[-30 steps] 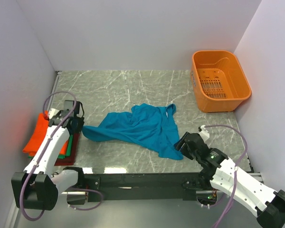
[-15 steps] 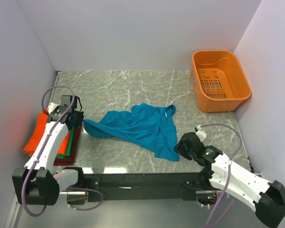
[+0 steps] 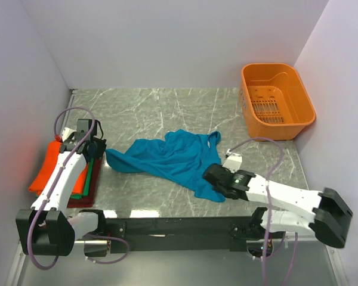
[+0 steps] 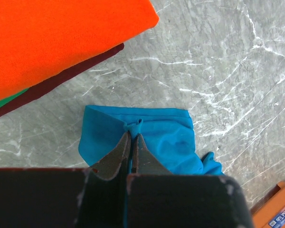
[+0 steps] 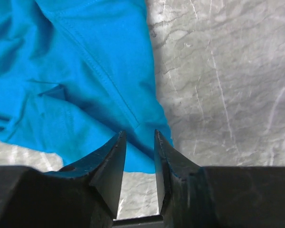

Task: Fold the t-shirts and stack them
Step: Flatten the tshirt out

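Note:
A crumpled teal-blue t-shirt (image 3: 173, 158) lies spread on the marble table. My left gripper (image 3: 101, 149) is shut on its left corner, and in the left wrist view the cloth (image 4: 152, 137) bunches at the pinched tips (image 4: 133, 135). My right gripper (image 3: 212, 176) reaches low over the shirt's near right corner. Its jaws (image 5: 138, 135) stand partly apart, straddling the hem of the teal cloth (image 5: 76, 85). At the left edge sits a stack of folded t-shirts: orange (image 3: 48, 167) on top, green (image 3: 86, 179) below it and dark red (image 3: 86, 199) at the bottom.
An orange plastic basket (image 3: 277, 101) stands at the back right corner. White walls close in the table on the left, back and right. The folded stack (image 4: 52, 42) lies just beside the left gripper. Bare marble (image 3: 155, 113) stretches behind the shirt.
The right gripper has turned, staying low over the shirt's near right corner, its jaws narrowing. The left gripper shifted slightly back with the cloth corner.

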